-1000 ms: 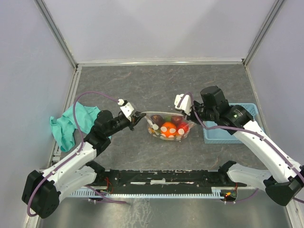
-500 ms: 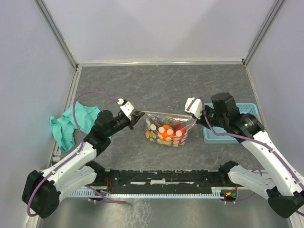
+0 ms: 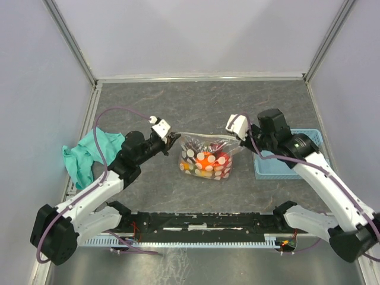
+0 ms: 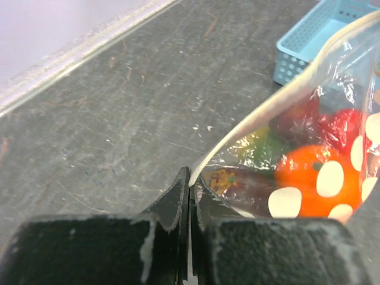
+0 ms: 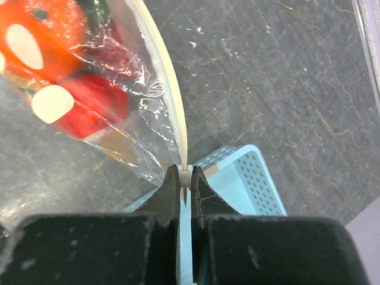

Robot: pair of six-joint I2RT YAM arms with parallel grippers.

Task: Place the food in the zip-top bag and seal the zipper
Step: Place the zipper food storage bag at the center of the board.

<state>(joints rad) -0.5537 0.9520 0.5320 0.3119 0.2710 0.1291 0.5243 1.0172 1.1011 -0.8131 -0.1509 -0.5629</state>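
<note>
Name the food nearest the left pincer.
The dark purple piece in the pinched corner; the orange piece and red piece sit farther in.

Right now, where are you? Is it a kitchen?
Probably a robot test booth, not a kitchen: plain walls and metal posts box in a grey table, two robot arms are bolted at its edge, and the food in the zip-top bag looks plastic.

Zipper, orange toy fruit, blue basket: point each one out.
zipper (image 4: 273,102), left wrist view, middle of the whitish strip.
orange toy fruit (image 4: 300,172), left wrist view, its bare orange skin.
blue basket (image 4: 303,44), left wrist view, perforated side wall.
</note>
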